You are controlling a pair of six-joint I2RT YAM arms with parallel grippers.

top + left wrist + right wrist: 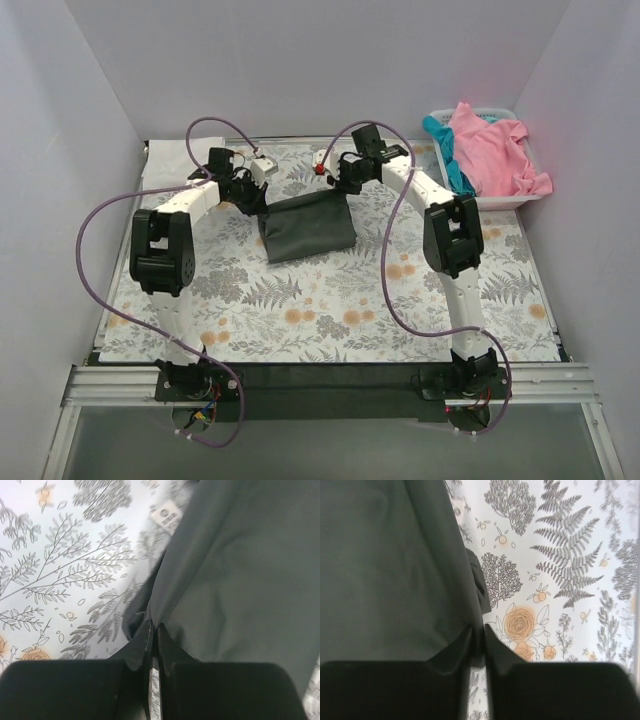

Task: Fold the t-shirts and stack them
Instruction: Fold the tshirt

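Note:
The dark charcoal grey t-shirt [308,228] hangs as a folded panel between my two grippers above the middle of the floral table cloth. My left gripper [258,197] is shut on its left upper corner; the left wrist view shows the grey cloth [235,565] pinched between the fingers [172,652]. My right gripper [340,186] is opening at its right upper corner; the right wrist view shows the cloth [385,575] in the fingers [495,645]. The pink t-shirt [495,150] and the teal t-shirt [448,150] lie in the basket. A white t-shirt [175,160] lies folded at the back left.
The white plastic basket [500,200] stands at the back right corner. The floral table cloth [330,310] covers the table. White walls close the left, back and right sides. Purple cables loop over both arms.

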